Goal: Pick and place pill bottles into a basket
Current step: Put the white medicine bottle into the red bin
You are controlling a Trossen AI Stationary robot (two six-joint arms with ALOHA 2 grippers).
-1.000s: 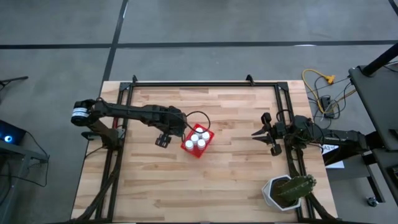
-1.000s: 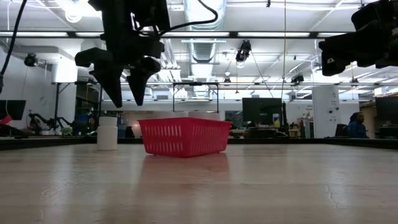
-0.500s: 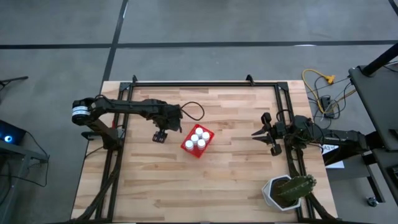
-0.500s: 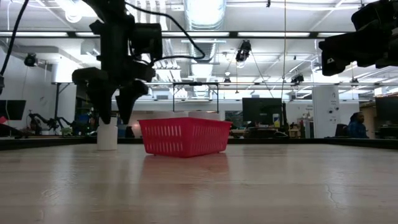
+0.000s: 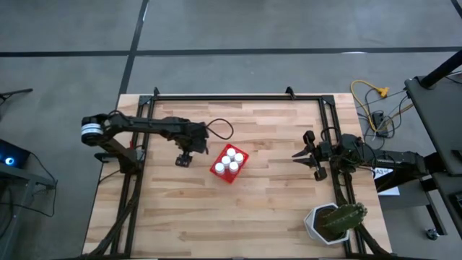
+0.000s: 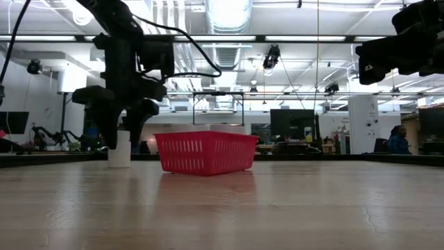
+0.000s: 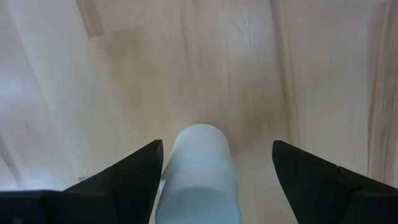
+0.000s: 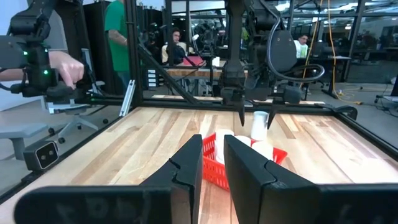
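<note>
The red basket (image 5: 229, 164) stands mid-table with several white pill bottles (image 5: 231, 160) upright inside; it also shows in the low view (image 6: 206, 153). One more pill bottle (image 6: 119, 148) stands upright on its base on the wood, left of the basket. My left gripper (image 6: 122, 135) is open and points down over it, one finger on each side of the bottle (image 7: 199, 171). In the high view the gripper (image 5: 183, 159) hides this bottle. My right gripper (image 5: 297, 154) waits at the table's right side, fingers all but together and empty.
A white pot with a green plant (image 5: 333, 221) stands at the near right corner. Dark frame rails (image 5: 238, 97) run along the table's far, left and right edges. Bare wood lies near the front edge (image 5: 216, 224). People show in the room beyond the table (image 8: 118, 37).
My left gripper has gone away from the basket toward the table's left edge and down, still open, until its fingers stand around the lone bottle. The bottle and the basket have stayed where they were.
</note>
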